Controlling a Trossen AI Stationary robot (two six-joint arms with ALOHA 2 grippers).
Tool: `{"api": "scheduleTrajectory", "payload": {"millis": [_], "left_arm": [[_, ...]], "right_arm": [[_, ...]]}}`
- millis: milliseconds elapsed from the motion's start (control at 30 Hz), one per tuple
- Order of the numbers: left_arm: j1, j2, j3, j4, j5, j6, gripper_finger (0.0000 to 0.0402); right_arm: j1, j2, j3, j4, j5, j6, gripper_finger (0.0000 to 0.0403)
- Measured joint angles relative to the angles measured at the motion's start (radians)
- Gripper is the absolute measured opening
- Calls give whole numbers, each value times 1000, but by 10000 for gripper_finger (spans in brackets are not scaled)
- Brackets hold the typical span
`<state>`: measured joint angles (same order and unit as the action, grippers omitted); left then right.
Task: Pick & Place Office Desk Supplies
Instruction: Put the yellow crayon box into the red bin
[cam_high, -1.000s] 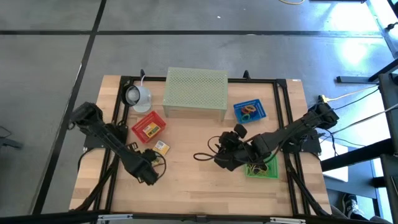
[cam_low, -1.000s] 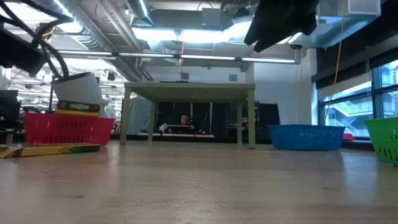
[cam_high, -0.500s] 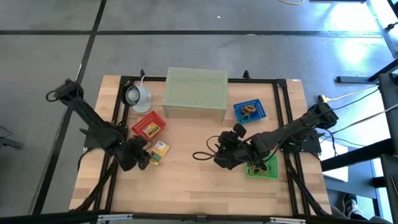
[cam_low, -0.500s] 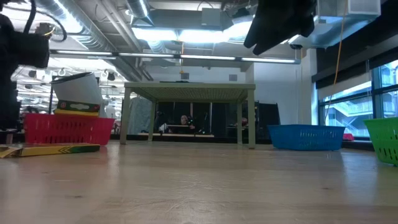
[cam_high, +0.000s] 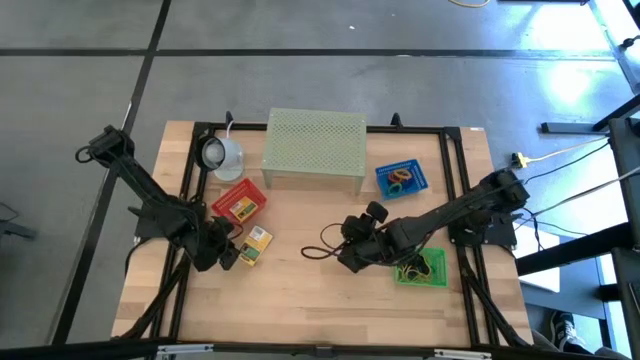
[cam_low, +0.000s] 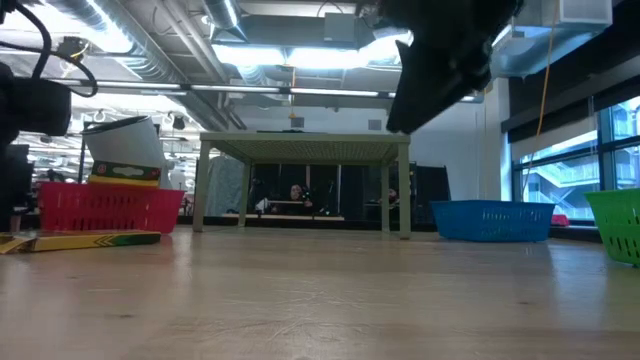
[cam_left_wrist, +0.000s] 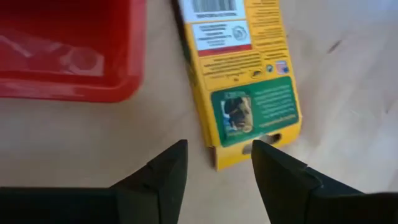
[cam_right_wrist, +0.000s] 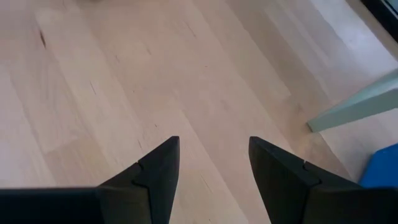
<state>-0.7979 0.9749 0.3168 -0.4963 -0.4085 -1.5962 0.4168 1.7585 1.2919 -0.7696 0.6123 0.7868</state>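
Note:
A yellow printed packet (cam_high: 257, 243) lies flat on the wood just near of the red tray (cam_high: 240, 203), which holds another yellow packet (cam_high: 241, 209). My left gripper (cam_left_wrist: 217, 155) is open and slants down over the loose packet's near end (cam_left_wrist: 249, 152), with one fingertip in front of that end's edge. My right gripper (cam_high: 343, 258) hangs open over bare wood at mid table, left of the green tray (cam_high: 420, 268). Coloured loops lie in the blue tray (cam_high: 402, 178) and in the green tray. My left gripper is open over the packet's near end (cam_left_wrist: 239, 158), coming slanting down from the table's left. I cannot tell whether a fingertip (cam_left_wrist: 267, 155) touches the packet, which lies flat on the table.
The pale green perforated stand (cam_high: 314, 148) stands at the far middle, with a white cup-like thing (cam_high: 220, 153) to its left. A black frame (cam_high: 455, 180) rings the work area. In the low view the red tray (cam_low: 110, 208) and blue tray (cam_low: 490, 220) flank the stand.
My left gripper has drawn back from the near part of the table toward the far left and has turned, ending beside the yellow packet. My right gripper has shifted a little toward the table's left and sunk slightly.

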Motion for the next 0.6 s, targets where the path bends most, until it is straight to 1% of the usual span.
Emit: {"api": "scheduleTrajectory", "payload": {"millis": [233, 400, 600], "left_arm": [[0, 29, 0, 12, 7, -18, 183], [0, 80, 1, 37, 11, -42, 183], [0, 112, 1, 103, 11, -40, 183]], "right_arm": [[-3, 24, 0, 10, 0, -14, 194], [-3, 24, 0, 10, 4, -14, 194], [-3, 24, 0, 11, 4, -14, 194]]}}
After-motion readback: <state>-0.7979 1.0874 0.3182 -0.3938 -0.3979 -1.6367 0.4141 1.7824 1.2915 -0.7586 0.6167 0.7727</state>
